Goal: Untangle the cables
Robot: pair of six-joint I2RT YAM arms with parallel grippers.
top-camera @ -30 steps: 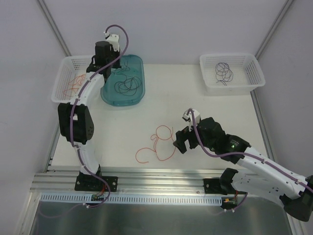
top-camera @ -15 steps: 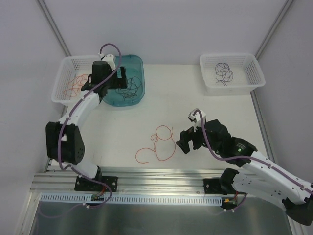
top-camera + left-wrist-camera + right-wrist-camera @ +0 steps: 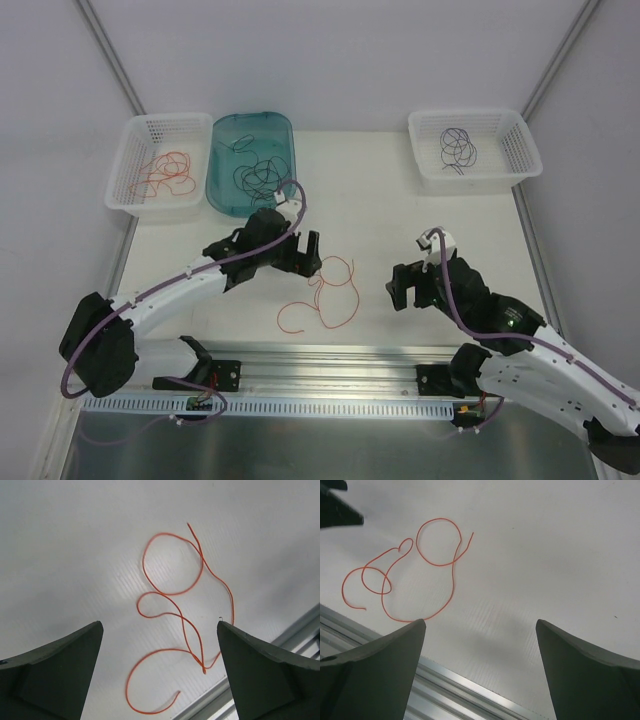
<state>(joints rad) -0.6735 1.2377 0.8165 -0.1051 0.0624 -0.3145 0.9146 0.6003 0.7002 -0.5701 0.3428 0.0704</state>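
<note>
We see a white table [image 3: 400, 220] with a white lattice basket [image 3: 121, 165] at its far left corner and a translucent teal oval tray [image 3: 262, 128] just beside it on the right, their sides close together or touching. A second white lattice basket [image 3: 470, 180] sits at the far right corner, well apart from the other two. Along the near edge we see an aluminium rail [image 3: 330, 360], then a white slotted strip [image 3: 330, 407] and a grey metal sheet [image 3: 330, 450], with pale walls all around.
</note>
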